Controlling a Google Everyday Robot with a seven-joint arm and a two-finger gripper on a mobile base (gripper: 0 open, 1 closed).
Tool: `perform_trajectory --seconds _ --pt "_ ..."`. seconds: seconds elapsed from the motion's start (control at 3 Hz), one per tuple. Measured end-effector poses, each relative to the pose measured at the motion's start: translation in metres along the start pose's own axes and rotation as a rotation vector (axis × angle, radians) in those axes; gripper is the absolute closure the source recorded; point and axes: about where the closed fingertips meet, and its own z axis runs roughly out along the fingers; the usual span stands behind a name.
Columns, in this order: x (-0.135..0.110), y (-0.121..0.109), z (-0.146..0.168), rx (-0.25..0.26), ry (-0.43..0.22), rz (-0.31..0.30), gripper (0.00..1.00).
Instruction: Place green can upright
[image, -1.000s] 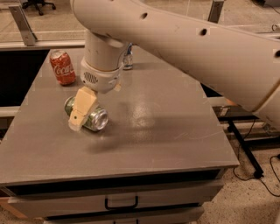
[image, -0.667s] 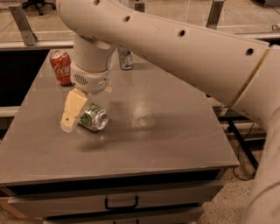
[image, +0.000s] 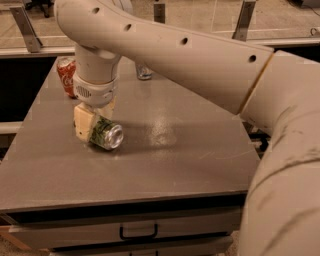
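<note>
The green can (image: 104, 133) lies on its side on the grey table (image: 165, 150), left of the middle, with its silver end turned towards the front right. My gripper (image: 89, 124) hangs straight down from the big cream arm and sits low at the can's left end, right against it. The can rests on the table top. The gripper's cream tip hides the can's far end.
A red Coca-Cola can (image: 65, 76) stands upright at the back left, partly behind my wrist. A silver-and-blue can (image: 144, 73) stands at the back, half hidden by the arm. The table's left edge is close to the green can. A drawer with a handle (image: 138, 231) is below.
The gripper has moved left and come down, from above and beside the green can to right at its left end. The can has not visibly moved.
</note>
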Motion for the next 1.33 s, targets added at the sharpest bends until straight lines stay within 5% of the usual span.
perform_trajectory --seconds 0.33,0.67,1.0,1.33 --pt "-0.007 -0.002 0.002 0.003 0.016 -0.013 0.64" --pt "-0.015 -0.009 -0.029 -0.014 -0.106 -0.055 0.88" --pt "-0.018 -0.011 -0.035 -0.116 -0.298 -0.123 1.0" --pt "-0.027 -0.015 -0.048 -0.235 -0.573 -0.148 1.0"
